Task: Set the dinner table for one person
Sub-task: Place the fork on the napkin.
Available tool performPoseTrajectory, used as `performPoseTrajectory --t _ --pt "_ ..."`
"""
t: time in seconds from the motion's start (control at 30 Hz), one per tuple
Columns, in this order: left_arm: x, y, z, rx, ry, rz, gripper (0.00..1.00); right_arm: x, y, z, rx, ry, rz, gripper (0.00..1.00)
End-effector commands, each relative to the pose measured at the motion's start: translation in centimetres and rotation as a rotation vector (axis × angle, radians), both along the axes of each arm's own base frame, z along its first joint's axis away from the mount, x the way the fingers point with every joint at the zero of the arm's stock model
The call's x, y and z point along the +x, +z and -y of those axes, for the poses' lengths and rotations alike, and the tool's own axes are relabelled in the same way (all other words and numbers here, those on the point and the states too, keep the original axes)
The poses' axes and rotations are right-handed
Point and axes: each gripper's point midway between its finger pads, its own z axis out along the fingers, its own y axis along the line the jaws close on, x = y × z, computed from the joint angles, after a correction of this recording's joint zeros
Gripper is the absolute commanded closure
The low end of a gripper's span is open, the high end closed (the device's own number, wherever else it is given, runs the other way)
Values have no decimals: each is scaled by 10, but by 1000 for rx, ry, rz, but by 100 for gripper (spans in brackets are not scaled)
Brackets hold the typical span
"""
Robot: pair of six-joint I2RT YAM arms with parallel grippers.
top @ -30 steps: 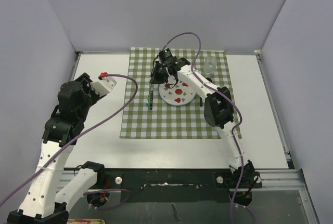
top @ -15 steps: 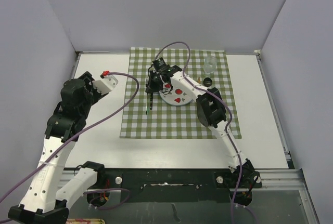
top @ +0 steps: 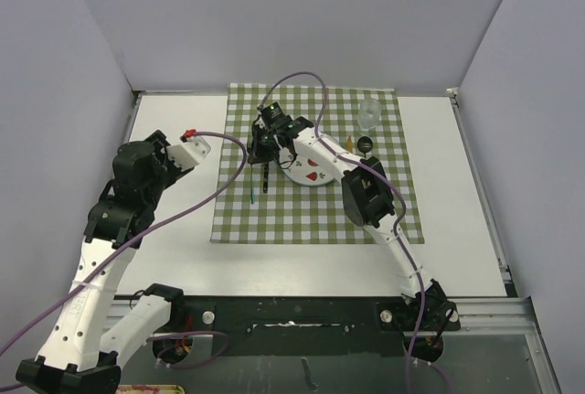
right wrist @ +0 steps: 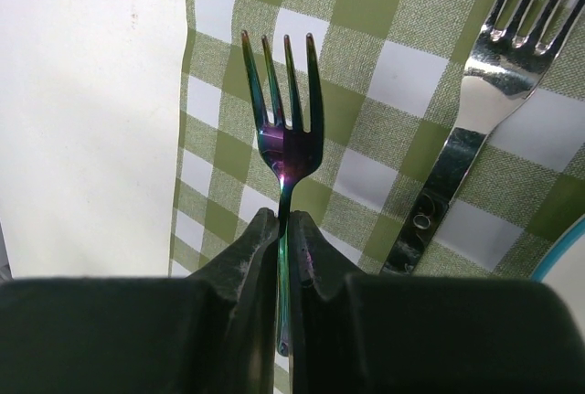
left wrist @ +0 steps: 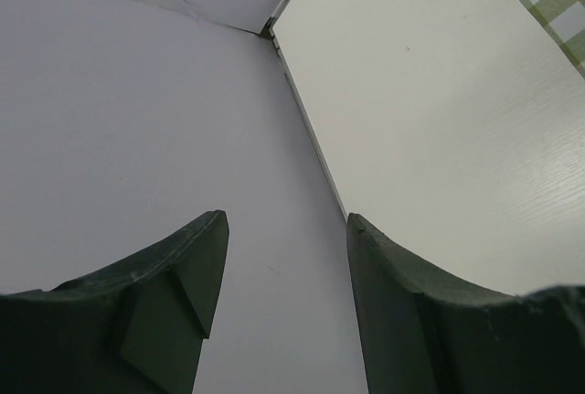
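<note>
In your right gripper (right wrist: 283, 225), jaws clamped on its handle: 1 rainbow fork (right wrist: 284, 129), tines pointing straight ahead above the cloth (right wrist: 366, 10). Just right of the tines, 1 silver fork (right wrist: 462, 138) lies on the cloth, with the plate (right wrist: 571, 250) rim beyond it. The table (right wrist: 91, 92) shows left of this gripper. Your left gripper (left wrist: 285, 220) hangs with jaws apart, empty, over the table beside the wall (left wrist: 110, 92).

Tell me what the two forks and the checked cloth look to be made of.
Held fork, pinched in the right claw: likely metal with an iridescent rainbow coating, going by its purple-green sheen. Lying fork: seemingly polished steel, with mirror-like glints. Checked cloth: woven fabric, its thread texture visible.
</note>
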Motion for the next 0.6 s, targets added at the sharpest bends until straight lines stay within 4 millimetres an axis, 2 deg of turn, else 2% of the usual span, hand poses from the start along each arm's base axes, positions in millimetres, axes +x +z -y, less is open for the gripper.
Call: performPoseTrajectory --t 0.0,0.33,0.57 --pt "4 14 3 -33 -10 69 47 19 27 -10 48 -1 104 100" --pt "1 10 7 -61 -20 55 47 31 19 -13 47 -6 144 99" --pt "-1 -2 9 -80 -22 29 47 38 14 -8 29 -55 144 100"
